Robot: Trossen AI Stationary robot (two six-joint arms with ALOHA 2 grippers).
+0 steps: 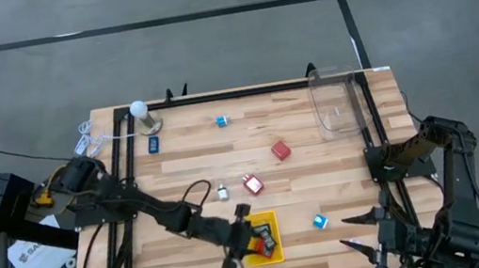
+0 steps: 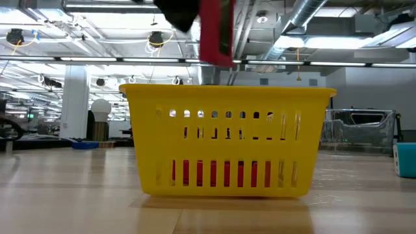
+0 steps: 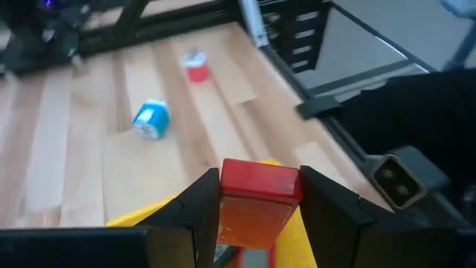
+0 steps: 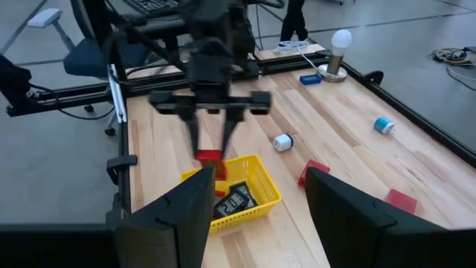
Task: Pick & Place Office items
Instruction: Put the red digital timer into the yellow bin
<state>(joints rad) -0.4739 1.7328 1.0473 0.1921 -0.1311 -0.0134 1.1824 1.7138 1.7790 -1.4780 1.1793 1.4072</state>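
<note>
A: Where is the left gripper [image 1: 257, 237]?
B: Low in the high view, just left of centre, hanging over the yellow tray [image 1: 272, 253]. Its jaws pinch a red block [image 3: 260, 180], which sits between the two dark fingers [image 3: 199, 205] in the left wrist view.

A: Is the block in the tray yet?
B: No, it is above it. In the low view the red block hangs at the top of the frame, over the tray's rim, and the right wrist view shows it just above the tray's far edge.

A: Anything in the tray already?
B: A black piece [image 4: 236, 199] with pale markings (I cannot read them), and something red behind the slots in the low view.

A: And the other items?
B: Spread over the worktop [image 1: 185, 152] in the high view. A flat red rectangle [image 1: 281, 151] lies right of centre, a second red piece [image 1: 253, 185] near the middle, and a small white clip [image 1: 222, 192] just left of that. A blue roll [image 1: 320, 222] sits right of the tray, another blue bit [image 1: 220, 121] near the top, and a dark blue piece [image 1: 153, 144] at upper left beside the white ball [image 1: 138, 108].

A: The right gripper [image 1: 361, 232]?
B: It waits at lower right, by the worktop's edge, jaws spread and holding nothing.
</note>
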